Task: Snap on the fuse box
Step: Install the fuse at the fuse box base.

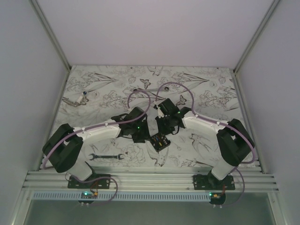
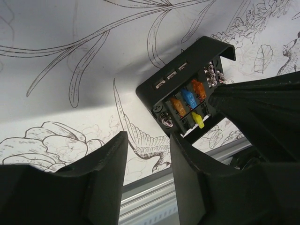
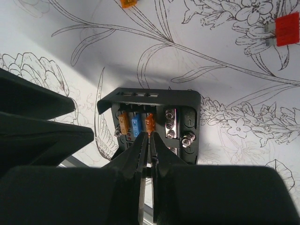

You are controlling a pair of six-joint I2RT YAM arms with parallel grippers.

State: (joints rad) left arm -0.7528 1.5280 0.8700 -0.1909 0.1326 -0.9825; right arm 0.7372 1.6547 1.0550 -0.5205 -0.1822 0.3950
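Note:
The fuse box [image 1: 159, 139] is a small black square box lying open on the flower-print table near its front edge. Orange, blue and yellow fuses show inside it in the left wrist view [image 2: 187, 93] and only orange and blue ones in the right wrist view [image 3: 185, 105]. My right gripper [image 3: 150, 133] comes down on the box from behind [image 1: 165, 129]. Its jaws are nearly closed, with the tips at the near end of the right-hand orange fuse [image 3: 150, 123]. My left gripper [image 2: 147, 136] is open and empty, just left of the box [image 1: 146, 137].
A loose red fuse [image 3: 287, 29] and a loose orange piece [image 3: 127, 3] lie on the table beyond the box. A black-and-silver wrench [image 1: 107, 156] lies at the front left and a silver tool [image 1: 77, 99] at the far left. An aluminium rail [image 1: 150, 180] runs along the front edge.

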